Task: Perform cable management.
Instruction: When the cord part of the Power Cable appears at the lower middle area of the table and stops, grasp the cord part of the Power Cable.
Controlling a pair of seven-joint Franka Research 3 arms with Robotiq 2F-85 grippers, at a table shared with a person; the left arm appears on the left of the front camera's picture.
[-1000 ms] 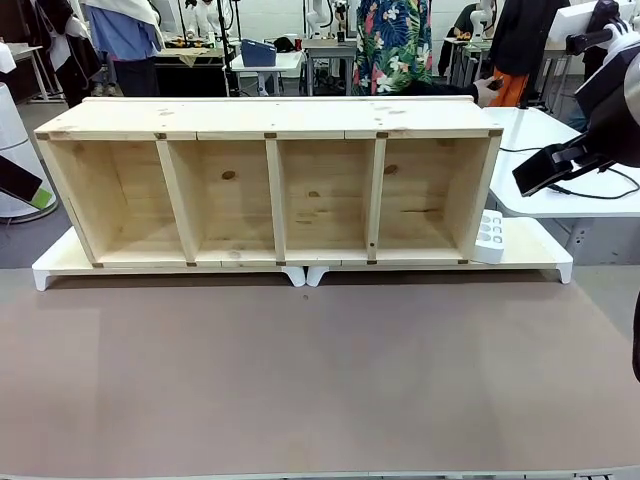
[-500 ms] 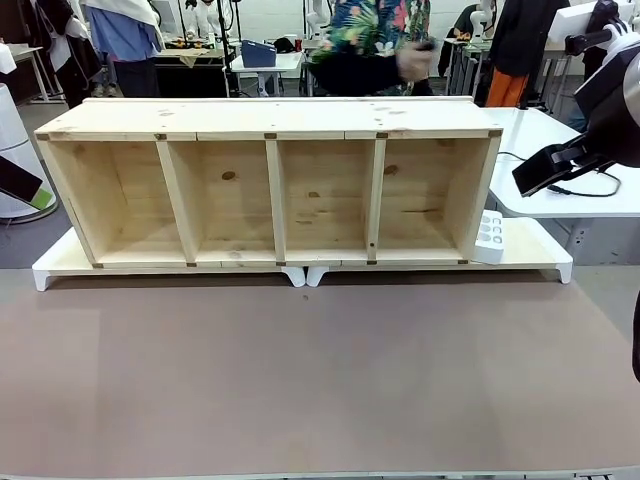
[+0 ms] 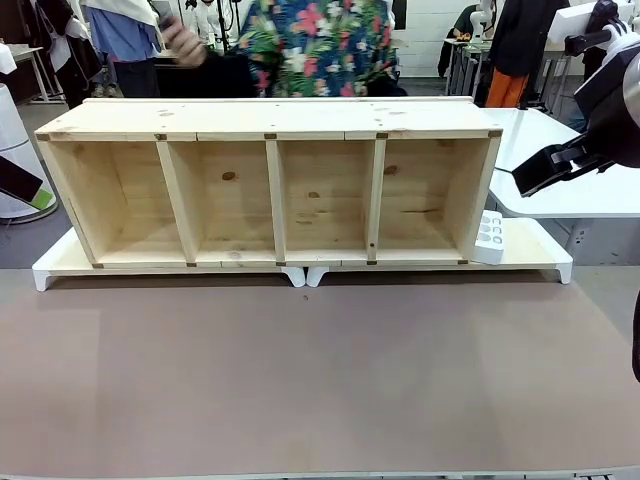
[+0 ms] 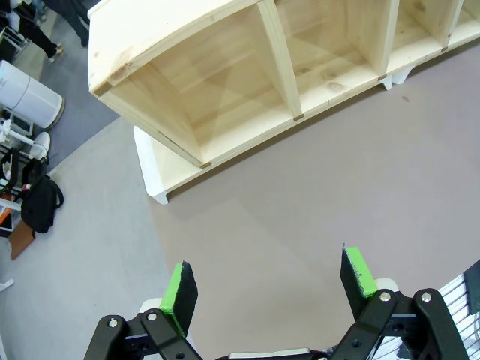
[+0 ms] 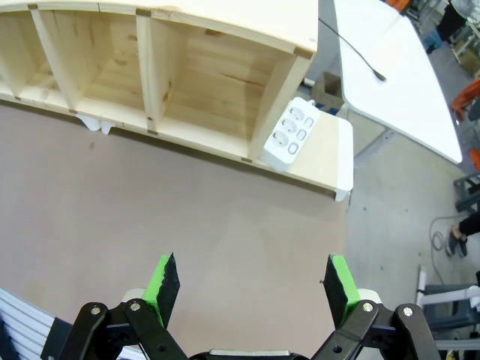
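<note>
1. Tools. The left tool (image 4: 268,274) and the right tool (image 5: 250,274) both hang above the brown table (image 3: 320,380). Each has its jaws spread wide, with nothing between the green pads.

2. Near half of the table. Nothing lies here for you to work on.

3. Far edge. A four-compartment wooden shelf (image 3: 270,180) stands on a white base board (image 3: 535,255). The white power strip (image 5: 292,133) leans against the shelf's right end, on the right end of that board.

4. The cable (image 5: 352,51). A short black stretch runs out from behind the shelf's far right corner onto the white side table (image 3: 590,205). Half a second ago a longer loop lay across that table in the front view.

5. The person (image 3: 310,50). The person has moved a little to the left behind the shelf. The raised hand (image 3: 185,45) holds something dark, too blurred to name.

Judgement: the cord is probably being drawn along behind the shelf. Your part has not begun, so keep both tools spread and wait for the cable to come within reach.
</note>
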